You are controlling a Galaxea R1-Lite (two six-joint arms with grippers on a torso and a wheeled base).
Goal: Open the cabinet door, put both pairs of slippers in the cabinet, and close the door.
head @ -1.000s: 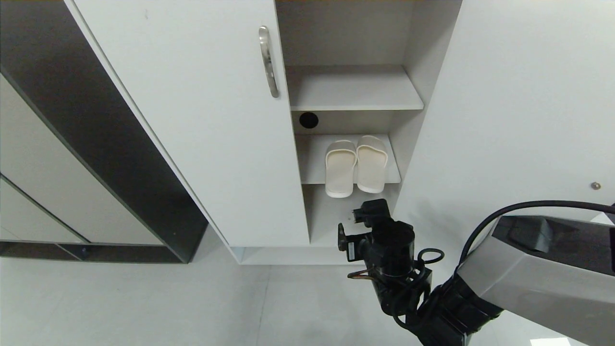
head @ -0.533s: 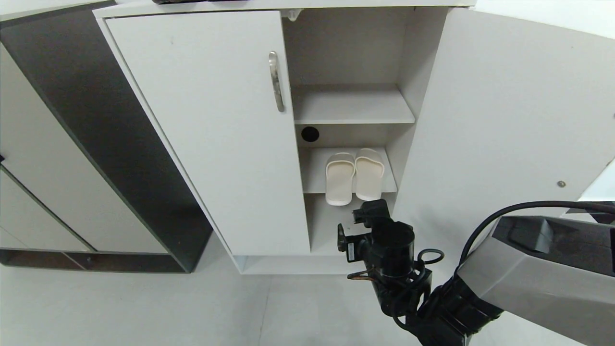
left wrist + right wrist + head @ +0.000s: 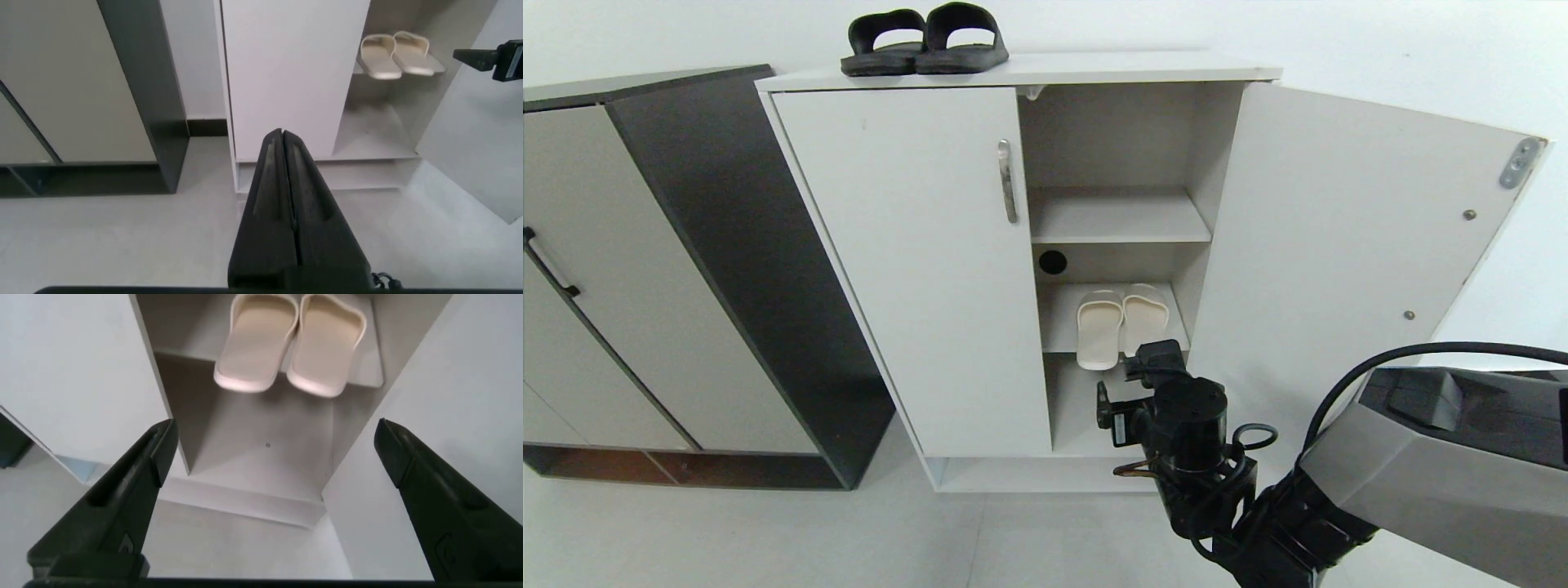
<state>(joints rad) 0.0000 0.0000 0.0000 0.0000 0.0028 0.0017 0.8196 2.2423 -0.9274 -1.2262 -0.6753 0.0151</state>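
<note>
A white cabinet [image 3: 1013, 72] stands with its right door [image 3: 1339, 245] swung open and its left door [image 3: 915, 269] closed. A cream pair of slippers [image 3: 1117, 322] lies side by side on the middle shelf, the cream pair [image 3: 290, 339] overhanging the shelf edge a little. A black pair of slippers [image 3: 923, 41] rests on the cabinet's top. My right gripper [image 3: 274, 490] hangs open and empty in front of the lower compartment, just below the cream pair. My left gripper [image 3: 282, 137] is shut on nothing, low over the floor before the closed door.
A dark grey cabinet [image 3: 686, 245] stands a little way to the white one's left. The closed door carries a metal handle [image 3: 1008, 181]. The top shelf [image 3: 1119, 216] and bottom compartment [image 3: 261, 449] are bare. Light floor [image 3: 768, 539] spreads in front.
The head camera has tilted up and drawn back, so the cabinet's top and the black slippers have come into the picture. The right arm sits at the same place in the picture.
</note>
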